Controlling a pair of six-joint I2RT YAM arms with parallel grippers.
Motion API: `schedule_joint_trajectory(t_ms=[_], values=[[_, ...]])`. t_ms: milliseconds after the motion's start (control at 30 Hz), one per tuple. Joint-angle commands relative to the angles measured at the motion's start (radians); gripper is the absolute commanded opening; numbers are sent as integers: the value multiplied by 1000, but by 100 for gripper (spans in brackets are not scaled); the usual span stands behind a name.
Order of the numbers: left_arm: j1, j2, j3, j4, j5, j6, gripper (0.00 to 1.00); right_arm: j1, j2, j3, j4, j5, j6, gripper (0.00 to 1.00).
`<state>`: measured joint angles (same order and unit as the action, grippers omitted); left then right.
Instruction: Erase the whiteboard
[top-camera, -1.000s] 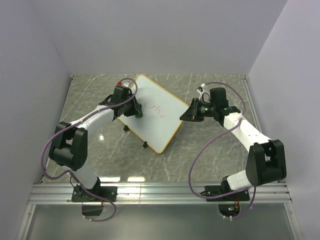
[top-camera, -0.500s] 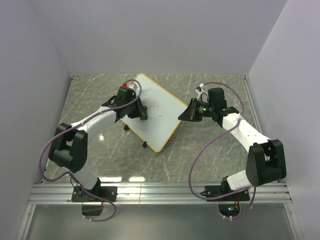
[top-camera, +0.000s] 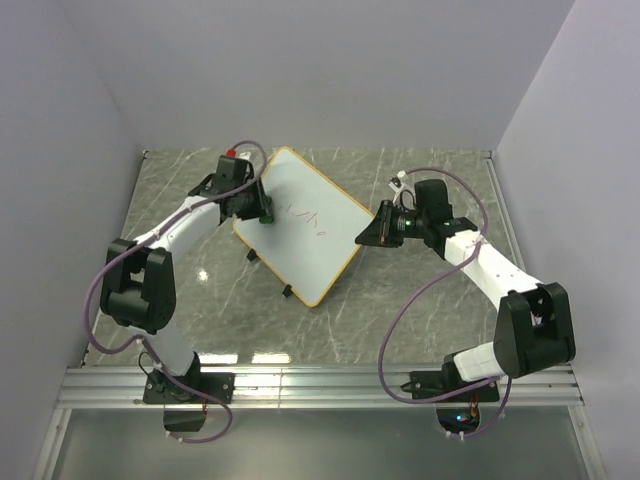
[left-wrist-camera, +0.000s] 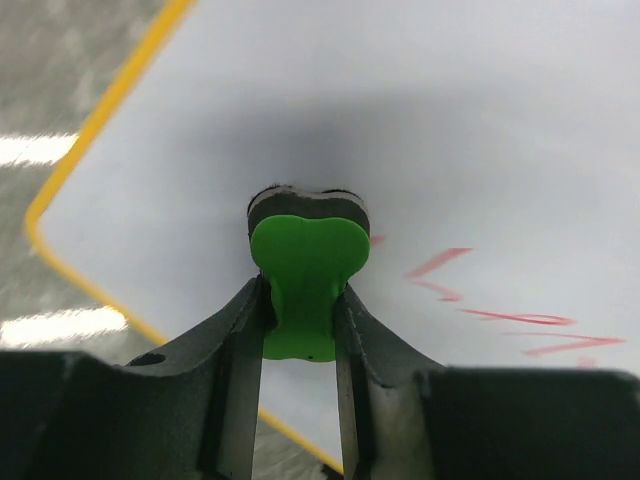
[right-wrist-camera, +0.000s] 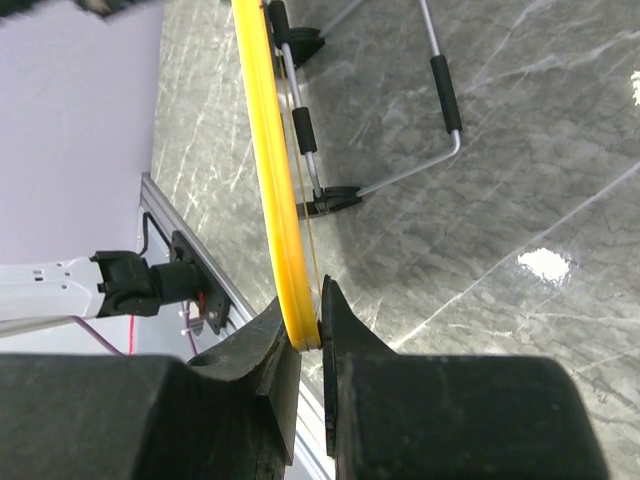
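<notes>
Whiteboard (top-camera: 320, 255) lies in the middle of the grey stone table (top-camera: 420, 300). It is turned so that one corner points toward the two arm bases. It has a thin yellow frame (right-wrist-camera: 268, 150) all the way round.

Two small black clips (top-camera: 289, 290) sit on its near left edge.

A bit farther back, on the right, the right gripper (top-camera: 368, 232) is at the board's right corner. In the right wrist view, the right gripper (right-wrist-camera: 308, 320) has its two fingers squeezed on the yellow frame, one on each side. Past the fingers, a thin metal stand (right-wrist-camera: 440, 100) with black sleeves sits by the back of the board, over the shiny table.

Farther back again, on the left, the left gripper (top-camera: 262, 213) is over the left part of the board. In the left wrist view, the left gripper (left-wrist-camera: 303, 300) is clamped tight on a green eraser (left-wrist-camera: 305, 270). The eraser's dark pad is against the white face. Some red lines (left-wrist-camera: 500, 315) are on the board just to the right of the eraser.

Farthest away, past the left gripper, is a small red thing (top-camera: 232, 150). It is too small to tell what it is.
</notes>
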<state>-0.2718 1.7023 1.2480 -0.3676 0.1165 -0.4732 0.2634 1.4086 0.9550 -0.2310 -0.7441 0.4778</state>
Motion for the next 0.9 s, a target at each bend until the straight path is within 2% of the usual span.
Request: schedule_joint_trajectory(t_ms=[0, 133, 367, 467, 633, 867], values=[[-104, -3, 100, -7, 8, 68, 0, 28, -17, -16, -19, 25, -16, 0], [-200, 39, 174, -37, 18, 50, 0, 42, -2, -9, -18, 29, -18, 0], [-369, 89, 172, -47, 23, 7, 0, 50, 21, 16, -10, 26, -16, 0], [-398, 103, 186, -62, 12, 10, 0, 49, 29, 13, -2, 22, -15, 0], [-385, 135, 252, -126, -70, 62, 0, 53, 32, 16, -10, 20, -24, 0], [-204, 192, 261, -165, -95, 128, 0, 51, 32, 28, -40, 23, -48, 0]])
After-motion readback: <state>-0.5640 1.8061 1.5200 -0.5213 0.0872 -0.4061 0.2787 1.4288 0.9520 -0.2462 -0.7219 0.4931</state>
